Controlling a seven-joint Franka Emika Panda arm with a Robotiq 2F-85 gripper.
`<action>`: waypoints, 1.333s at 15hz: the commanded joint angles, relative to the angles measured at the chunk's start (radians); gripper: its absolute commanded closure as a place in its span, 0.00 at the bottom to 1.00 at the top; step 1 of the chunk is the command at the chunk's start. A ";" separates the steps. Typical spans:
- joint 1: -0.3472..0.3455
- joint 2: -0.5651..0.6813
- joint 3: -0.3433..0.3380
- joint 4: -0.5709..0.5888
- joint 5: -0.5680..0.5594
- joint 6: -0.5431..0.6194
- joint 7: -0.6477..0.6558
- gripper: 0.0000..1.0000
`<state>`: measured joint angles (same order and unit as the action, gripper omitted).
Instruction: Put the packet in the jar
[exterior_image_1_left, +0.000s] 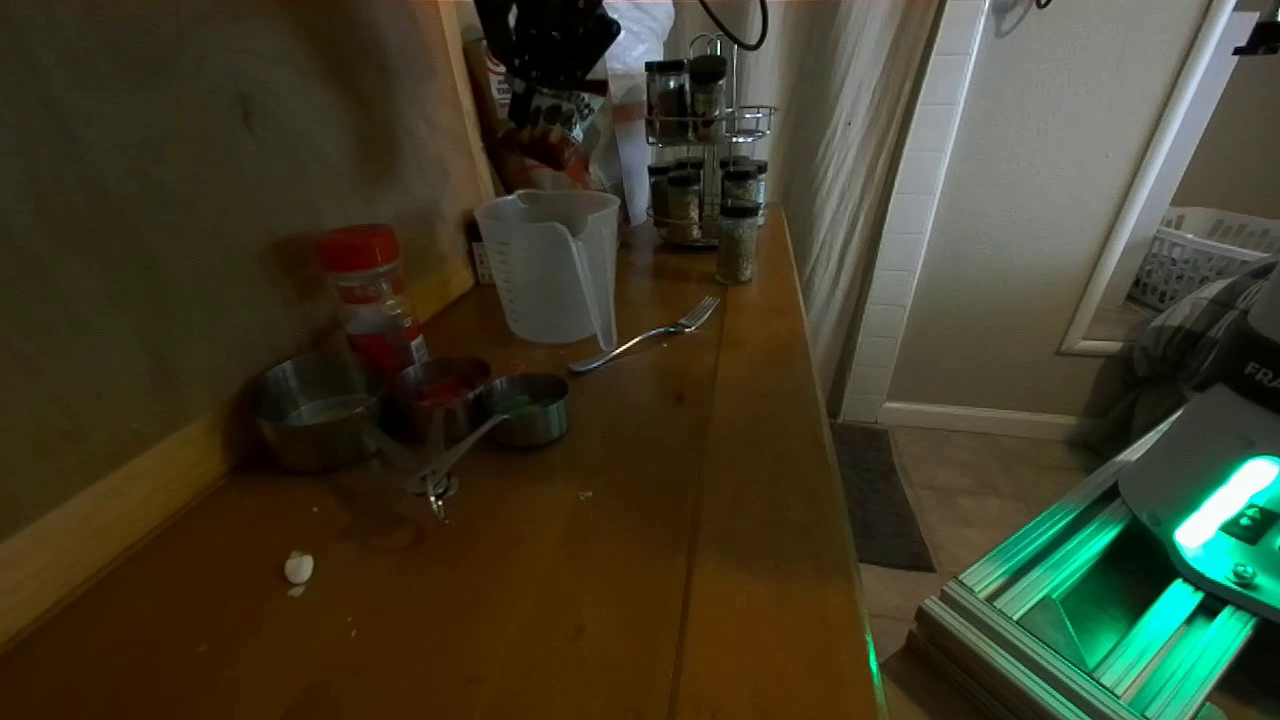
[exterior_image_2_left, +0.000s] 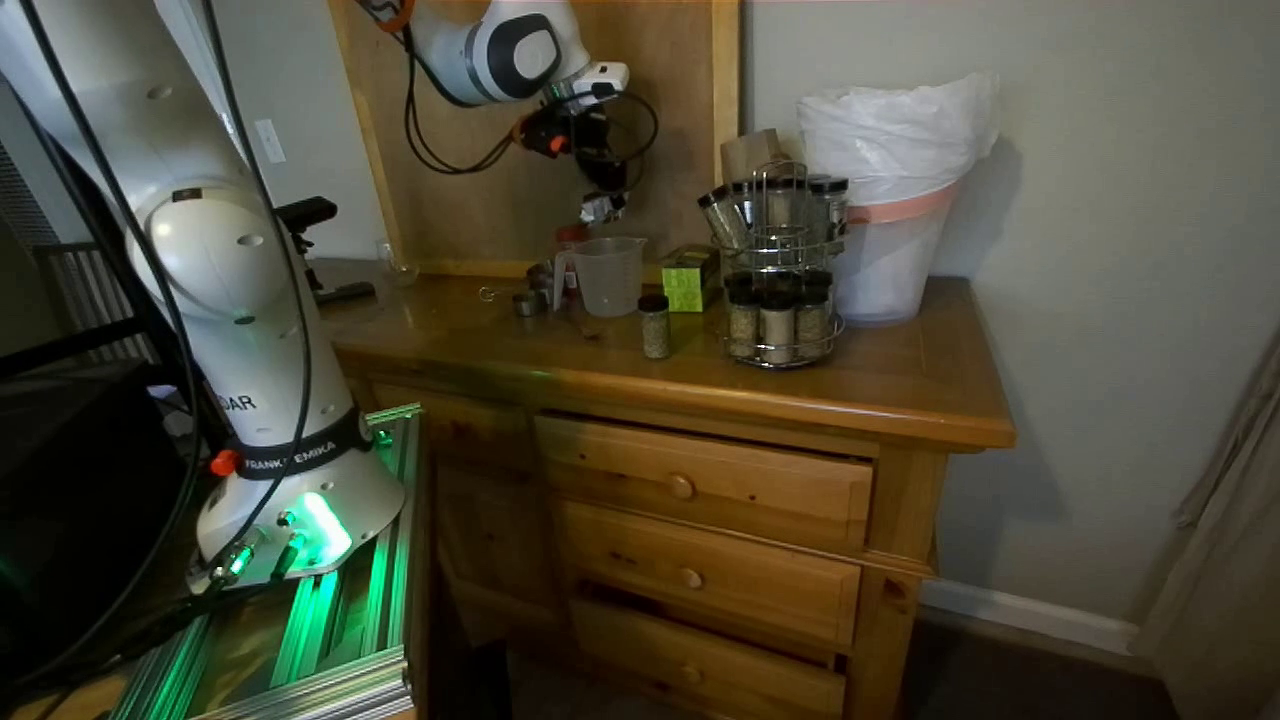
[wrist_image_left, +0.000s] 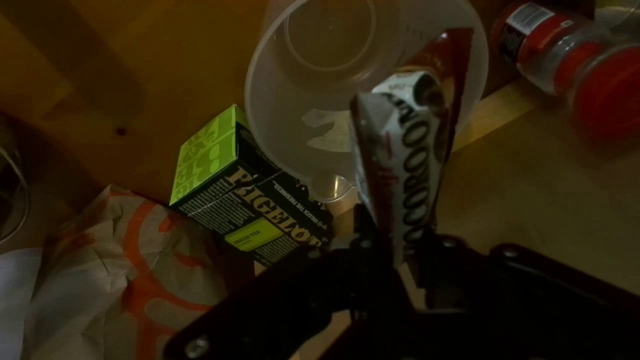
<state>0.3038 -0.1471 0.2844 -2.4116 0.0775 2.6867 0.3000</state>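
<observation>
Nearest the wrist view's lens, the black Robotiq gripper (wrist_image_left: 400, 235) has its fingers set close on either side of a reddish-brown packet (wrist_image_left: 412, 145) and pinches it by one end. Lettering on the packet's pale patch, OCOROO being the readable part, comes out in the wrist view alone; in an exterior view the packet is a small whitish shape just under the fingertips. It hangs over the mouth of the translucent measuring jug (exterior_image_1_left: 540, 268). Seen from above in the wrist view, packet and rim cross one another, but an exterior view shows a gap between them: the packet is above the jug and apart from it.

Beside the jug, the wrist view gives the name on a Bigelow Green Tea box (wrist_image_left: 260, 200); an exterior view has only its lime-green end facing forward. The red-capped bottle (wrist_image_left: 567, 65) shows its barcode in the wrist view and stands upright in an exterior view, with metal measuring cups (exterior_image_1_left: 528, 415) near it. On the wooden counter (exterior_image_1_left: 600, 600), a fork (exterior_image_1_left: 645, 338) just beside the jug's handle and a whitish crumb (exterior_image_1_left: 298, 568) are plain in an exterior view only. Both exterior views show the wire spice rack (exterior_image_2_left: 780, 247), with a lone glass spice jar (exterior_image_2_left: 655, 328) near it. Three drawers (exterior_image_2_left: 740, 590) appear in an exterior view only, a dark gap over the lowest.
</observation>
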 joint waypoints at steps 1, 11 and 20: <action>-0.011 -0.001 0.010 0.000 0.005 -0.001 -0.005 0.82; -0.028 -0.019 0.018 -0.013 -0.042 -0.052 0.028 0.96; -0.070 0.004 0.024 0.003 -0.153 -0.106 0.158 0.44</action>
<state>0.2594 -0.1456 0.2900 -2.4135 -0.0315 2.6070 0.3981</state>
